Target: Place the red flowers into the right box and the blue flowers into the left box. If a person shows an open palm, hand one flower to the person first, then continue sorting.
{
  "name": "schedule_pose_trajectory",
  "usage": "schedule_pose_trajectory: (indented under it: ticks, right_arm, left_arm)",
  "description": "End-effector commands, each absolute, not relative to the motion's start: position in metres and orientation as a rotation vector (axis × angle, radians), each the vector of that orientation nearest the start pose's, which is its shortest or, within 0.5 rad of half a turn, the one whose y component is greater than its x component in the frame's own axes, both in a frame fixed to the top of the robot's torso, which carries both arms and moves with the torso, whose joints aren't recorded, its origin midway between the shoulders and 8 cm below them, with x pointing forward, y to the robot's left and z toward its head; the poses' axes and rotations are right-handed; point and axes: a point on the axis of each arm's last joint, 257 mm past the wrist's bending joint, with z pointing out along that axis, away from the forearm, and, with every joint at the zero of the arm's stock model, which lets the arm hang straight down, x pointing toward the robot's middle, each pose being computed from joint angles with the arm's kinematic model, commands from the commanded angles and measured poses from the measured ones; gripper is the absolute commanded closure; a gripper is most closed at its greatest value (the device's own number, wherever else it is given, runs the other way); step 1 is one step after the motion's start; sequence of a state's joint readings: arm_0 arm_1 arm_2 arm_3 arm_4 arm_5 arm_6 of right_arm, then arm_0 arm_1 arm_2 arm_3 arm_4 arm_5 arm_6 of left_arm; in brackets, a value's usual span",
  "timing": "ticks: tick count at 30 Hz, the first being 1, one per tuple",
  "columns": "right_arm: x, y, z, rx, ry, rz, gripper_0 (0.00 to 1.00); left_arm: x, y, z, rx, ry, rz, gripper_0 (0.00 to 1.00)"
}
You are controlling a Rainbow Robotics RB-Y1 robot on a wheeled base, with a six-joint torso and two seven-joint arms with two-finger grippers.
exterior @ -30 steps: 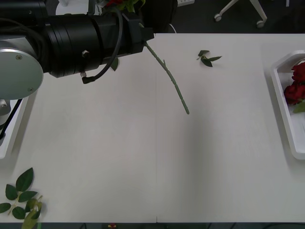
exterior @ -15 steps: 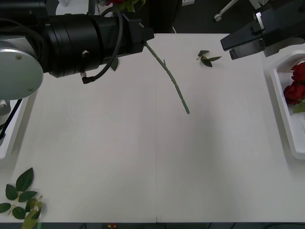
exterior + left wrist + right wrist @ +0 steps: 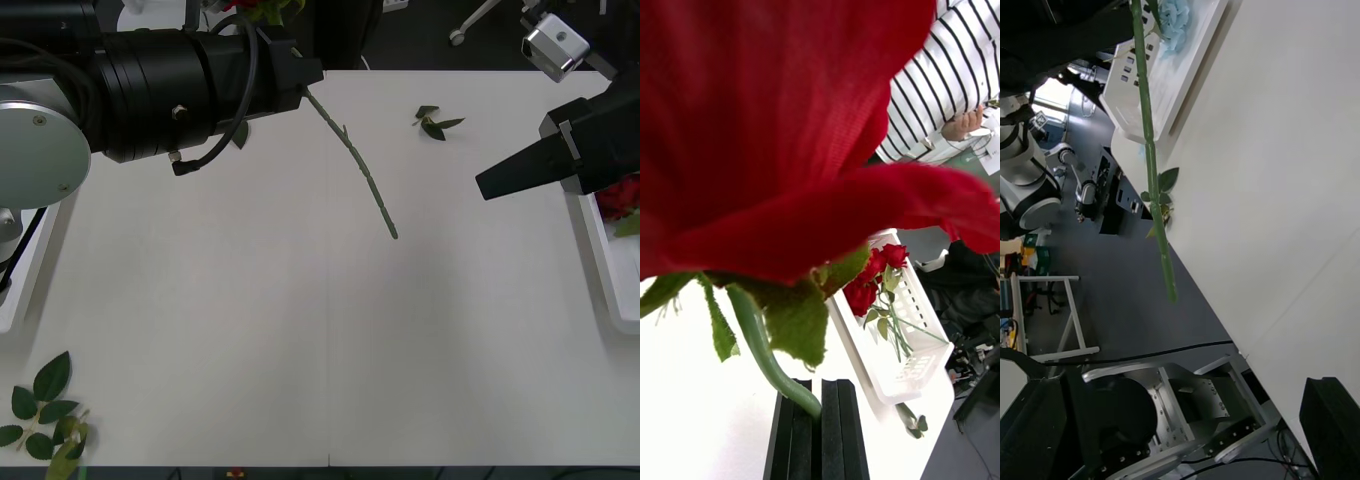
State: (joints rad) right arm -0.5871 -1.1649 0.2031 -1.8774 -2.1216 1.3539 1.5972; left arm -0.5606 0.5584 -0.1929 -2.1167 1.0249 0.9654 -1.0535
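Now my left gripper (image 3: 816, 420) is clamped on a red flower's (image 3: 782, 127) stem at top centre. The right gripper (image 3: 500, 182) hangs beside the right box (image 3: 605, 290); it is open.

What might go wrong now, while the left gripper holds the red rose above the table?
1. The left gripper pinches the rose on its thin stem just under the head; the long free end may swing.
2. The right gripper is close to the stem tip and might knock it.

Black cylindrical left arm (image 3: 190, 85), silver joint cap, looping black cable
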Motion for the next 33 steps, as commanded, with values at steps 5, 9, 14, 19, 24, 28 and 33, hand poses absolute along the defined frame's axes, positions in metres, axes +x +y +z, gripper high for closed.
schedule_pose_trajectory:
  ticks: [5, 9, 14, 19, 24, 28, 33]
  right_arm:
    - [0.357, -0.115, -0.037, -0.892, 2.276, 1.132, 0.08]
    - [0.353, -0.104, -0.038, -0.907, 2.262, 1.147, 0.08]
    - [0.346, -0.091, -0.047, -0.922, 2.262, 1.171, 0.08]
    - [0.341, -0.071, -0.061, -0.928, 2.249, 1.179, 0.08]
    - [0.336, -0.049, -0.074, -0.937, 2.23, 1.195, 0.08]
    - [0.336, -0.038, -0.074, -0.921, 2.22, 1.211, 0.08]
    - [0.34, -0.025, -0.07, -0.897, 2.18, 1.211, 0.09]
  left_arm:
    - [0.461, 0.0, 0.053, 0.389, 1.757, -1.05, 1.0]
    - [0.461, 0.0, 0.053, 0.389, 1.757, -1.05, 1.0]
    - [0.461, 0.0, 0.053, 0.389, 1.757, -1.05, 1.0]
    - [0.461, 0.0, 0.053, 0.389, 1.757, -1.05, 1.0]
    - [0.461, 0.0, 0.053, 0.389, 1.757, -1.05, 1.0]
    - [0.461, 0.0, 0.053, 0.389, 1.757, -1.05, 1.0]
    - [0.461, 0.0, 0.053, 0.389, 1.757, -1.05, 1.0]
